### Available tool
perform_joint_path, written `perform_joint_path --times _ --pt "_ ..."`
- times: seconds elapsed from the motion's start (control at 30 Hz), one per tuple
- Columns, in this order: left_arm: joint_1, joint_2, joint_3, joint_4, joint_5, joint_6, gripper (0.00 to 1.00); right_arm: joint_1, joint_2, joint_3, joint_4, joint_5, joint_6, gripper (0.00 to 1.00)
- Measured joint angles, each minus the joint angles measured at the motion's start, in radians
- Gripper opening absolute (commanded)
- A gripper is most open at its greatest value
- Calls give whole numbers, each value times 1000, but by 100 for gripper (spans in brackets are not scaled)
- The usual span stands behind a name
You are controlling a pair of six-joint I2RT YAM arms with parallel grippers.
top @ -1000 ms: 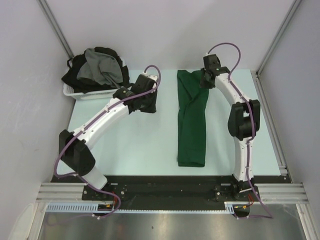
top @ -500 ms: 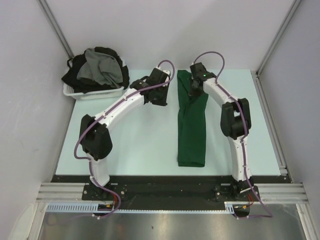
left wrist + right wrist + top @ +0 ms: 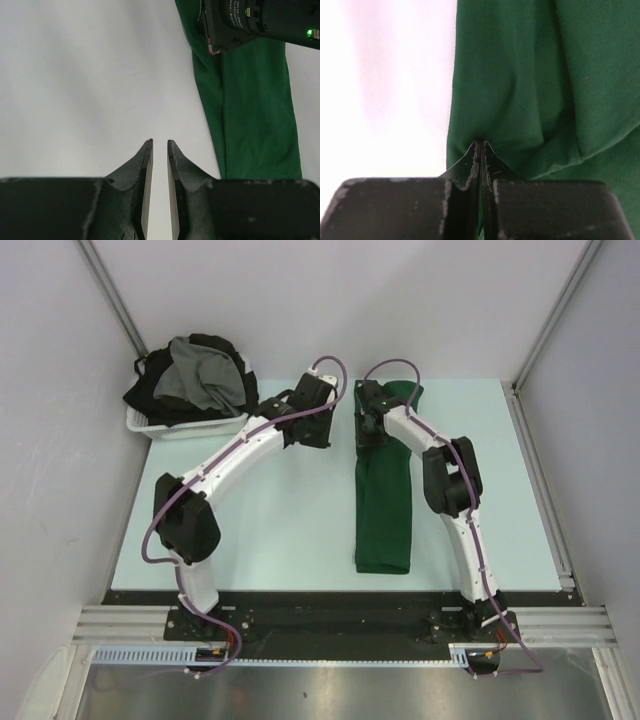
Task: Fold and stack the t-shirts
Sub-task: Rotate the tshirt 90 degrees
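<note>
While right gripper (image 3: 480, 145) pinches one green t-shirt (image 3: 383, 520), one heaped basket (image 3: 195, 428)

Basket (image 3: 188, 428) left of t-shirt (image 3: 382, 520).

Soft matt cotton on the green t-shirt (image 3: 383, 510), fine knit up close, zero sheen. Same limp cloth look for the grey t-shirt (image 3: 205, 380) and black t-shirts (image 3: 145, 397). White plastic basket (image 3: 190, 427), pretty smooth. Smooth matt pale worktop (image 3: 270, 530). Matt black plastic on left hand (image 3: 159, 146) and right hand (image 3: 480, 145), faintly scuffed. Brushed metal sheet (image 3: 350, 690) up front.
</note>
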Motion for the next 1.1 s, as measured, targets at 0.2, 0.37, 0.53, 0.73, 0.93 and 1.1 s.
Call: perform_joint_path --times 0.2,0.37,0.53,0.73,0.93,1.1 --pt "0 -21 0 -3 -11 9 22 2 11 13 -4 -13 13 0" --pt "5 -31 0 -5 -19 15 22 18 13 13 8 -21 27 0" --pt "9 -31 -4 -7 -24 15 22 74 16 13 32 -23 35 0" --pt "11 -37 -21 -11 -25 16 22 124 27 26 45 -35 45 0" --pt "11 -43 -40 -15 -25 16 23 121 32 37 36 -44 48 5" --pt "11 -43 -40 -18 -25 16 23 95 34 50 23 -66 50 20"
